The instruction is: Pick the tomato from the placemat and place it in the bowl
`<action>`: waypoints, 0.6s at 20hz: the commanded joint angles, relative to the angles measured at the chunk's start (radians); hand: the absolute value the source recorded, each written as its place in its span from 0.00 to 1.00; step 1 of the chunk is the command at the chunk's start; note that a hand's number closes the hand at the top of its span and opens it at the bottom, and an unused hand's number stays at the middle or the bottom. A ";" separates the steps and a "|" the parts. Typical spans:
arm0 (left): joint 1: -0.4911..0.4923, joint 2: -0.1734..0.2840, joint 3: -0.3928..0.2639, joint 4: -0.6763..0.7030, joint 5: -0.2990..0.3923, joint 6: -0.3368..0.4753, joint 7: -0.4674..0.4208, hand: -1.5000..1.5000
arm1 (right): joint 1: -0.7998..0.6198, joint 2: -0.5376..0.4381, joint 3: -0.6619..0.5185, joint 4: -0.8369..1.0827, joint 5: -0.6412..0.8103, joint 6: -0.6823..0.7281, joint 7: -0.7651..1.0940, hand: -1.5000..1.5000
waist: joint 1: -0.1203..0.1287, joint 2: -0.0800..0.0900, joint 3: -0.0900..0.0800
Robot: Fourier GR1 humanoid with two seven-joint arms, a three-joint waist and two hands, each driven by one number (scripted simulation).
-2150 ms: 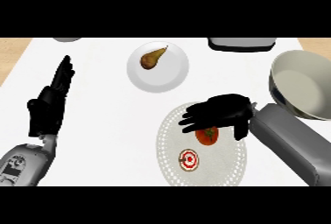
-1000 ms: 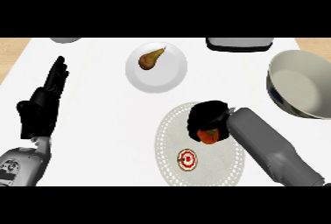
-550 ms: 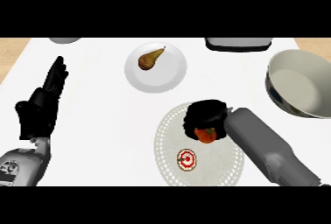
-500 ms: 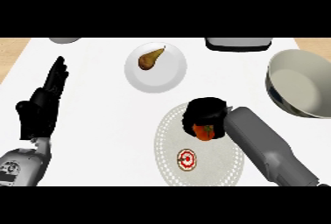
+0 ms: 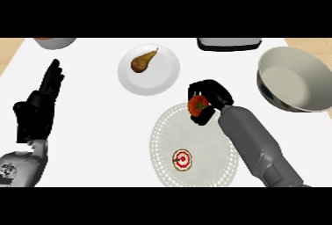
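Observation:
My right hand [image 5: 213,94] has its fingers curled round the red tomato [image 5: 197,104], holding it just above the far edge of the round white placemat [image 5: 194,149]. The placemat has a red and white mark near its middle. To the right, at the counter's far right, stands the grey bowl [image 5: 299,90], apart from the hand. At the left side my left hand [image 5: 37,110] rests open with its fingers pointing up.
A white plate [image 5: 162,77] with a brown pear [image 5: 144,61] sits beyond the placemat. A dark tray [image 5: 228,43] shows at the far edge, and part of another bowl [image 5: 55,42] shows at the far left corner.
My right hand has closed on the tomato and moved with it away from me, from the placemat's upper part to its far edge. The left hand has stayed put.

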 commanded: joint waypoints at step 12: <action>0.012 -0.010 -0.003 -0.005 -0.005 -0.006 -0.015 0.50 | -0.311 0.091 -0.089 -0.029 0.167 -0.736 1.052 1.00 | 0.043 -0.004 0.000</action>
